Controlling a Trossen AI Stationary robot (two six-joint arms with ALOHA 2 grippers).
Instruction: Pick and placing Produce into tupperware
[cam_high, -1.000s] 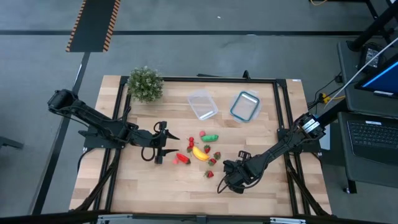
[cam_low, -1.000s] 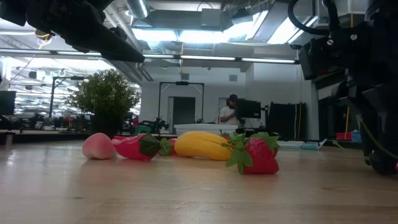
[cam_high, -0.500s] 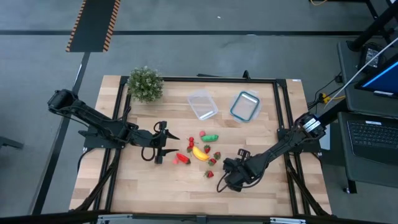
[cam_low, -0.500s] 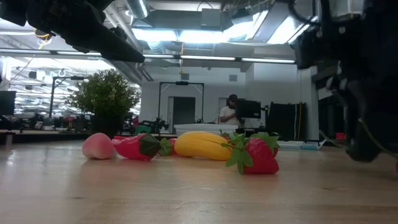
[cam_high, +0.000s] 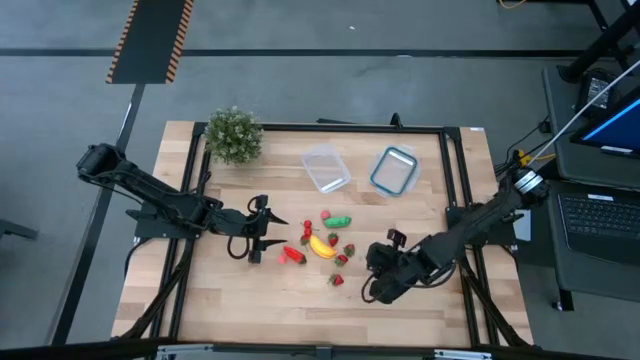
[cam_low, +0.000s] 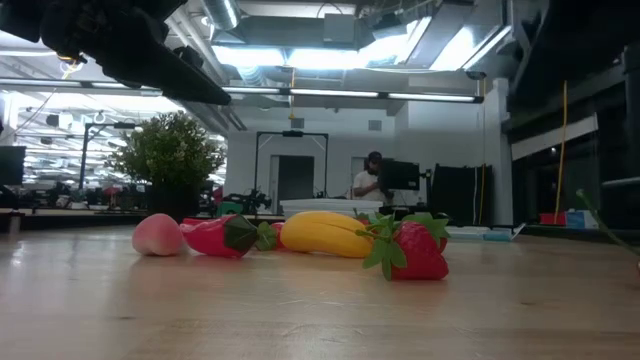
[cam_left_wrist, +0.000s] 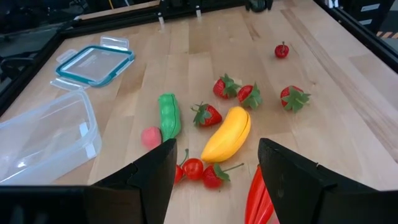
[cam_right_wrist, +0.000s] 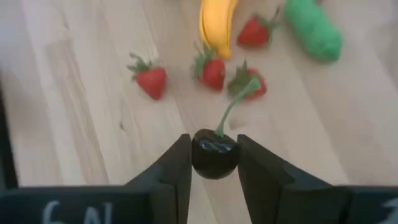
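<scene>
Produce lies scattered on the wooden table (cam_high: 420, 310), all placed here against the yellow banana (cam_high: 322, 246) at the middle of the spread. A green pea pod (cam_high: 341, 221) sits just beyond the banana toward the clear tupperware (cam_high: 326, 167), which stands well apart from the fruit with nothing inside it. A blue-rimmed lid (cam_high: 393, 170) rests beside the tupperware, and a potted plant (cam_high: 233, 133) stands at the far corner. Several strawberries (cam_left_wrist: 242, 94) cluster on the banana's right-arm side, a red pepper (cam_high: 292, 255) lies on its left-arm side, and a small pink piece (cam_left_wrist: 150, 137) sits next to the pea pod.

No brand or label can be read; the only marks are pale characters on the right wrist's housing, too blurred to make out.

The right gripper (cam_right_wrist: 214, 158) has its fingers clamped on a dark cherry (cam_right_wrist: 215, 151) whose green stem (cam_right_wrist: 234, 104) sticks up. Compared with a second ago, this gripper has lifted off the table and drawn back slightly toward its own arm's base, and its dark bulk has risen to the upper right of the low view. The left gripper (cam_left_wrist: 211, 168) hovers with its fingers spread wide over the pepper, unchanged from before.
</scene>
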